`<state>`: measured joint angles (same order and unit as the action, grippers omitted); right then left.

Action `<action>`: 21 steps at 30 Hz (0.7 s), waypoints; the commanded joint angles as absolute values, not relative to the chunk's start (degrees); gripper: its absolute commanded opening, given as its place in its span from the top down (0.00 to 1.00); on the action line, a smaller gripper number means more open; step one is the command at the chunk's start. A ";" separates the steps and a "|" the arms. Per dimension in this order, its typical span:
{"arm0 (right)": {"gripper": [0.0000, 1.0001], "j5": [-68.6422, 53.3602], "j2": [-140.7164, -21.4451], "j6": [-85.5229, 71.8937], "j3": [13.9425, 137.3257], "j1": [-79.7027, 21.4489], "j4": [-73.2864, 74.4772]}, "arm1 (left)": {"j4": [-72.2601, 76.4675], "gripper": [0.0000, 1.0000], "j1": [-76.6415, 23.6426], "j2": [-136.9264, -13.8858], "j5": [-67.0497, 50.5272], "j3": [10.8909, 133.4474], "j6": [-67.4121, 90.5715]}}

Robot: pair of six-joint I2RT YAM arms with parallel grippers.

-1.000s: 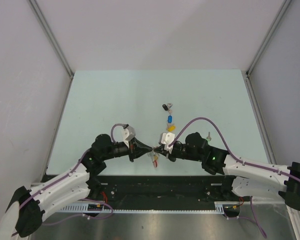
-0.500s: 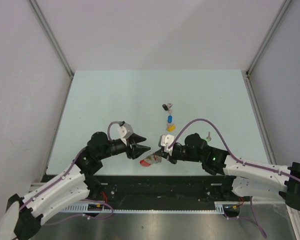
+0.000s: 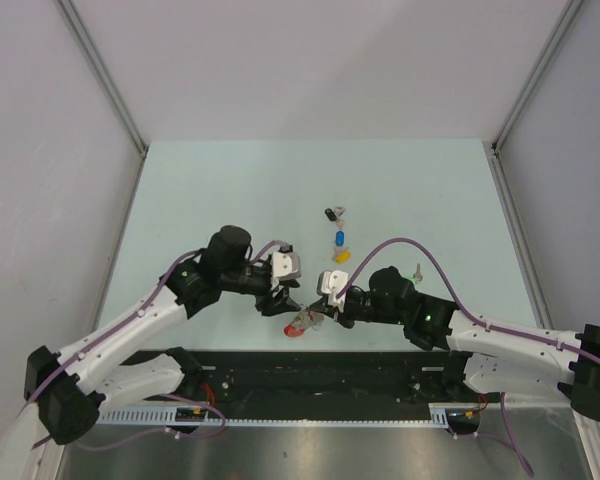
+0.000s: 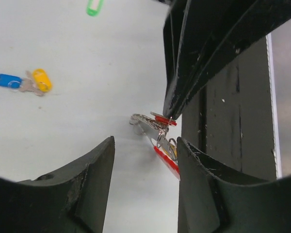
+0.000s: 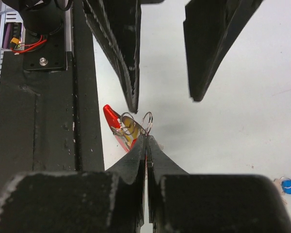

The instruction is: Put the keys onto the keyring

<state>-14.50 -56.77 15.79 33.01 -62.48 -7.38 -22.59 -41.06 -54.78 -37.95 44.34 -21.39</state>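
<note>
keys [image 3: 340,239] on pale table [image 3: 210,190], white walls [image 3: 310,70]

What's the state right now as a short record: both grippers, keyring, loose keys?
keyring: silvery metal loops with a red-tagged key, near the front edge of the table
right gripper: shut on the keyring's loops
left gripper: open, facing the keyring, holding nothing
loose keys: silvery metal, one each with black tag, blue tag, yellow tag, green tag; all lying on the table, apart from the keyring
</note>
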 commanded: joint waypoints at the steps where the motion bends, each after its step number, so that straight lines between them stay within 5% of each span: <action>1: 1.00 -15.29 -55.99 16.79 33.93 -62.75 -9.14 | -31.38 0.43 -40.78 -59.14 -46.23 49.13 -30.50; 15: 1.00 -15.29 -56.07 16.88 33.93 -62.84 -9.23 | -30.41 0.68 -40.78 -65.74 -51.76 50.36 -29.71; 21: 1.00 -15.12 -55.72 16.96 33.93 -62.93 -8.97 | -29.27 0.89 -40.78 -66.18 -51.94 50.10 -28.57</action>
<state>-14.50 -56.77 16.40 33.01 -62.57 -7.09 -29.95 -41.06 -66.28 -47.90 48.25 -28.34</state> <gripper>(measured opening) 0.008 0.153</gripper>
